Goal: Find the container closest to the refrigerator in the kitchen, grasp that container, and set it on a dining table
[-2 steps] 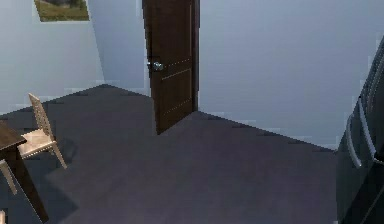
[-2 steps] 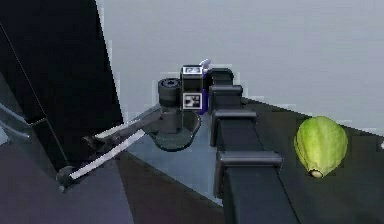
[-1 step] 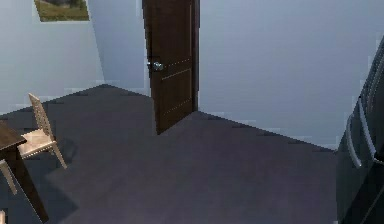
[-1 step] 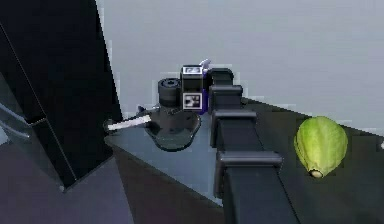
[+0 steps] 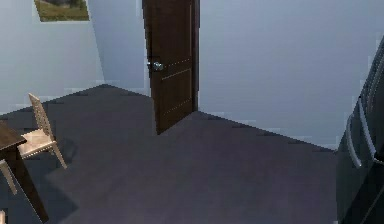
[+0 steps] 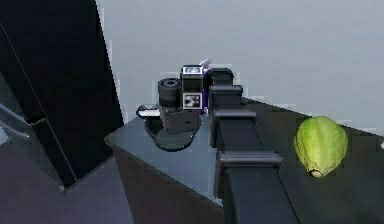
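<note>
A tall dark refrigerator (image 6: pixel 55 90) stands at the arm side view's left, and its dark side (image 5: pixel 362 150) also shows at the forward view's right edge. Beside it runs a dark countertop (image 6: pixel 140 150). My arm (image 6: pixel 240 150) reaches out over this counter, with its two white marked squares (image 6: pixel 192 85) at the far end. The gripper (image 6: pixel 152 110) sits just left of them. A low round dark-grey container-like thing (image 6: pixel 172 135) rests on the counter at the gripper. I cannot tell whether the gripper holds anything. A dark table (image 5: pixel 15 160) shows at the forward view's left edge.
A green lettuce-like head (image 6: pixel 320 146) lies on the counter right of the arm. In the forward view a dark wooden door (image 5: pixel 172 62) stands ajar in the pale wall. A wooden chair (image 5: pixel 42 130) stands by the table, under a picture (image 5: pixel 62 9). Open dark floor (image 5: pixel 200 170) lies between.
</note>
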